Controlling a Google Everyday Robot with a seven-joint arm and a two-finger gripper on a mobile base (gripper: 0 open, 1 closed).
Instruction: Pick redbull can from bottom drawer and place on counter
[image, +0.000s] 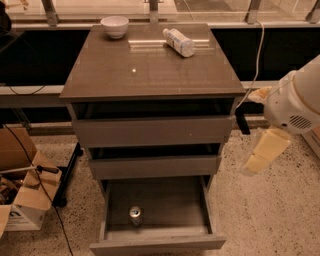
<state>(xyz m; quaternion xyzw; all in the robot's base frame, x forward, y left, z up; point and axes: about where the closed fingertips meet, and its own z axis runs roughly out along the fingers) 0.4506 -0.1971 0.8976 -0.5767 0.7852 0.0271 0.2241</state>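
Note:
The redbull can (135, 216) is a small silvery can with a shiny round top. It stands upright near the front of the open bottom drawer (157, 202), left of the middle. The counter (150, 65) is the glossy brown-grey top of the cabinet. My gripper (264, 152) is pale yellow and hangs below the white arm (300, 100), to the right of the cabinet at the height of the middle drawer. It is well above and to the right of the can and holds nothing I can see.
A white bowl (114, 26) and a clear plastic bottle (179, 41) lying on its side are at the back of the counter. The two upper drawers are slightly open. Cardboard boxes (25, 195) stand on the floor at the left. A cable (257, 55) hangs at the right.

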